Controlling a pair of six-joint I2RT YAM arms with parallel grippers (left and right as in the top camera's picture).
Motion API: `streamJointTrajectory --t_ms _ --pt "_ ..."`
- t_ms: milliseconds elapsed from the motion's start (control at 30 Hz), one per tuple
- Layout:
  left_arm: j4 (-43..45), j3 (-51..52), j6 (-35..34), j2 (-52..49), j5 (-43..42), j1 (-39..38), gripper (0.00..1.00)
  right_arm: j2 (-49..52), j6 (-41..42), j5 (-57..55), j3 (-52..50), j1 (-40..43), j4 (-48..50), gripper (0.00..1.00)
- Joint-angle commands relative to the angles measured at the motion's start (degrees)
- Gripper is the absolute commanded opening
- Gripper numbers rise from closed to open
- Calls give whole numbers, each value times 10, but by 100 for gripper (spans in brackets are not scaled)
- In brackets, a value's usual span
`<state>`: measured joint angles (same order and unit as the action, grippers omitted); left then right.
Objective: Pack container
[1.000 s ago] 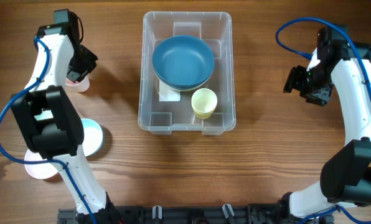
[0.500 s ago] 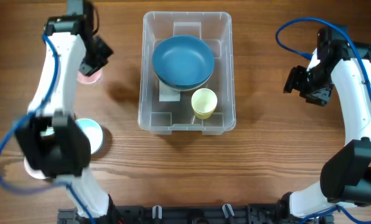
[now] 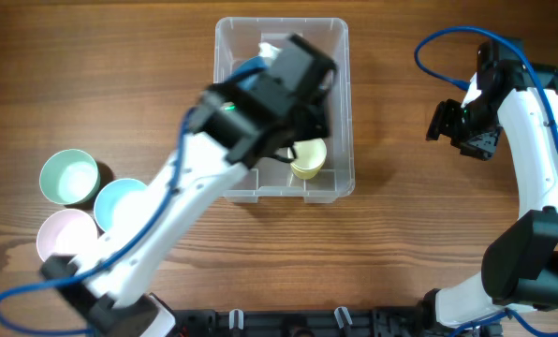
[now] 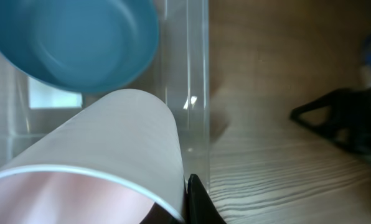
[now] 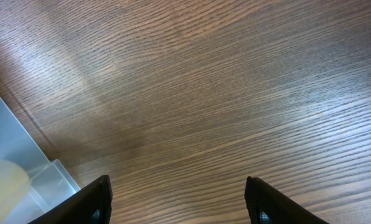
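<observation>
The clear container (image 3: 338, 178) stands at the table's middle. Inside it are a blue bowl (image 4: 73, 43), mostly hidden under my left arm in the overhead view, and a yellow cup (image 3: 307, 161). My left gripper (image 3: 302, 98) reaches over the container's right half and is shut on a pink cup (image 4: 98, 162), held tilted with its rim toward the camera. One black fingertip (image 4: 198, 205) presses the cup's wall. The container's right wall (image 4: 187, 87) and white label (image 4: 51, 98) show behind the cup. My right gripper (image 3: 457, 126) is open and empty over bare wood, right of the container.
Three bowls sit at the left: a green one (image 3: 68, 176), a light blue one (image 3: 120, 201) and a pink one (image 3: 64, 234). In the right wrist view the container's corner (image 5: 23, 162) shows at the lower left, with wood grain elsewhere.
My left arm has swung from the far left of the table to above the container, carrying the pink cup. The bowls at the left are now uncovered. The right arm has not moved.
</observation>
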<state>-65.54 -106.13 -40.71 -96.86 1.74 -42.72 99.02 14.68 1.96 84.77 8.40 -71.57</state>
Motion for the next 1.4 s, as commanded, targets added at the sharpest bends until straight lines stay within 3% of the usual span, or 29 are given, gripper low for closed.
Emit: streamJointTrajectory --t_ms 0,367,400,433,500,667,767,900,967,1000,1100,1233,1367 --pt "-12 0 -18 -54 -13 -9 4 -7 4 7 9 -1 -1 69" --pt "-20 0 -17 -120 -40 -9 6 -7 4 7 9 -1 -1 69" --pt "-20 0 -17 -120 -40 -9 28 -7 4 7 9 -1 -1 69" --pt "-20 0 -17 -120 -40 -9 43 -7 4 7 9 -1 -1 69" --pt "-20 0 -17 -120 -40 -9 63 -7 4 7 9 -1 -1 69" --pt "-27 0 -16 -115 -28 -1 87 -7 3 7 9 -1 -1 69" --pt "-83 0 -16 -63 58 49 100 -7 3 7 9 -1 -2 70" --pt "-155 0 -16 31 139 153 100 -7 3 7 9 -1 -3 69" --pt "-177 0 -16 78 144 224 100 -7 3 7 9 -1 -2 70" --pt "-193 0 -16 116 141 300 100 -7 0 7 9 -1 -1 70" --pt "-213 2 -16 138 115 411 100 -7 0 7 9 -1 0 70" --pt "-208 66 -16 124 107 474 100 -7 -2 7 9 -1 -1 70" --pt "-137 207 -16 104 70 498 100 -7 -3 7 9 -1 0 70"
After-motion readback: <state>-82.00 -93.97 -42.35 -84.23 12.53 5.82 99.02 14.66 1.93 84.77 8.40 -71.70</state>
